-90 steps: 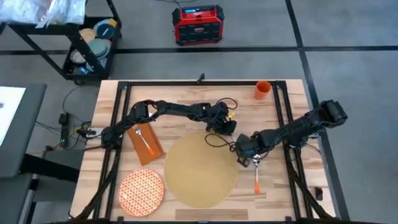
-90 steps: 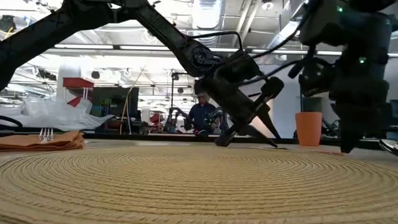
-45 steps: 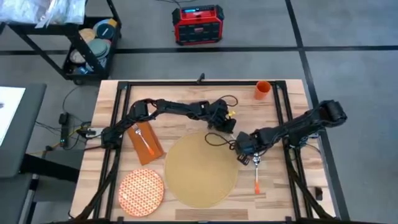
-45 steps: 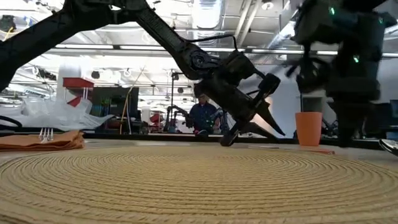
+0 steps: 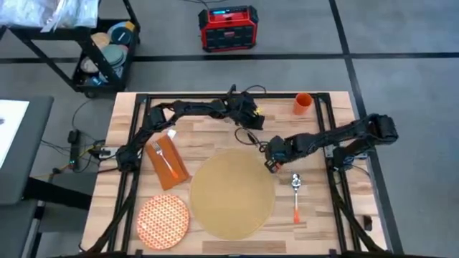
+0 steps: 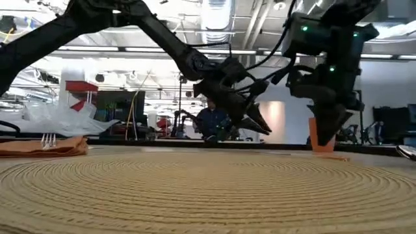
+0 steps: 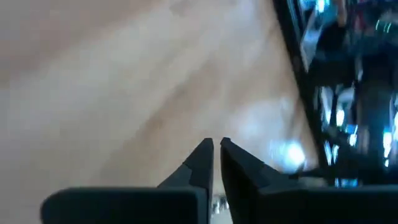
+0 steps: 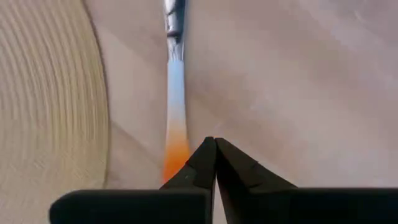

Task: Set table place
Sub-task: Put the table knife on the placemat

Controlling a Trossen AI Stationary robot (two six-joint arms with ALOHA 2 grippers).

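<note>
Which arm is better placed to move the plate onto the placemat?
Probably left: the plate lies on its side of the table; the right gripper is beyond the placemat, by the spoon.

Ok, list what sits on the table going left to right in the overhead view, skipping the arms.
Napkin with the fork lying on it, and the plate nearer the front edge below it → placemat → spoon → cup at the far edge.
</note>
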